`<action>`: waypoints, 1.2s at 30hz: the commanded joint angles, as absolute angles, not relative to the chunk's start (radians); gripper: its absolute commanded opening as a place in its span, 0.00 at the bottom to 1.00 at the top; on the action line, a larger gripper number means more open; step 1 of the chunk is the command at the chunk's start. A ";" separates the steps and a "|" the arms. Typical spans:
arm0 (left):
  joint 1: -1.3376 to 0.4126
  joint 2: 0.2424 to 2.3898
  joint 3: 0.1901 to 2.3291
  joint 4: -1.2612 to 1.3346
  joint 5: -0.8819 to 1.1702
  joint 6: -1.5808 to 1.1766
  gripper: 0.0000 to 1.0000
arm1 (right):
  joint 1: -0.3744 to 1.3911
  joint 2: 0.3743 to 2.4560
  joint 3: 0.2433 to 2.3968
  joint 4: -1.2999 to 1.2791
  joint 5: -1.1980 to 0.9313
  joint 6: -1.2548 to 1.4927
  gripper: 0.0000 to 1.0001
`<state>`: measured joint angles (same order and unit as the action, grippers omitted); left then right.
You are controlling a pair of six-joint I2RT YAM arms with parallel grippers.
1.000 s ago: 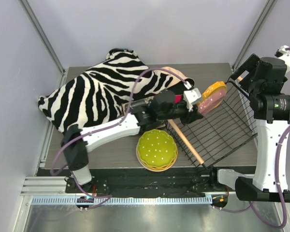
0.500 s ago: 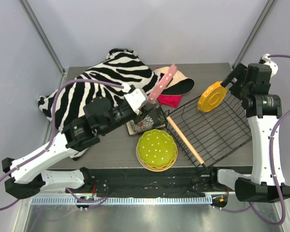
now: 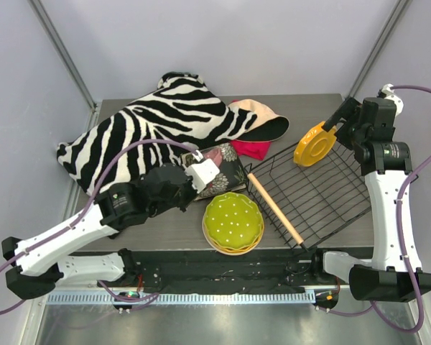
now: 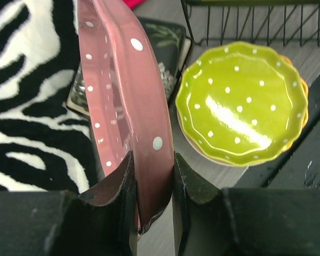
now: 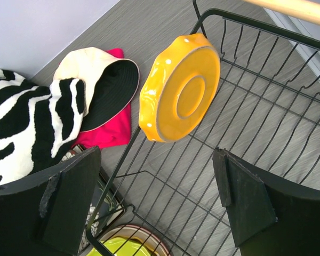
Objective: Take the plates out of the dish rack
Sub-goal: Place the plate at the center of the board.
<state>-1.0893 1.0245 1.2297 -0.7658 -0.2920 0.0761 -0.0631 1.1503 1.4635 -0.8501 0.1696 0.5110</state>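
The left gripper (image 4: 152, 160) is clamped on the rim of the pink dotted plate (image 4: 128, 90), with one finger on each face. It holds the plate outside the dish rack (image 3: 323, 190), off the rack's left side, above the dark square plate (image 4: 168, 45) on the worktop (image 3: 172, 226). The pink plate stands on edge. Its long line runs straight out from the gripper towards the red cloth, and its hollow face is turned to the zebra cloth.

The green dotted plate (image 3: 233, 221) lies flat, face up, on another plate, just left of the rack's wooden handle (image 3: 274, 208).

The right gripper (image 5: 157, 197) hangs over the rack with its fingers spread wide and holds nothing. The orange plate (image 5: 181, 88) is ahead of it and well apart. This plate stands tilted on edge at the rack's far corner, with its ringed underside turned to the right gripper.
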 commanded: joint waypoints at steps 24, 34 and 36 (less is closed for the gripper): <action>-1.354 1.359 1.249 -0.591 -0.279 0.077 0.00 | -0.069 1.118 1.427 -0.792 0.146 0.515 0.95; -1.385 1.411 1.243 -0.621 -0.281 0.040 0.09 | -0.069 1.108 1.407 -0.792 0.149 0.508 0.95; -1.391 1.408 1.223 -0.623 -0.247 0.026 0.16 | -0.069 1.106 1.401 -0.792 0.152 0.506 0.95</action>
<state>-1.3808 1.4322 1.2018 -0.6849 -0.2684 0.0582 -0.0631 1.1358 1.4090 -0.8299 0.1539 0.5175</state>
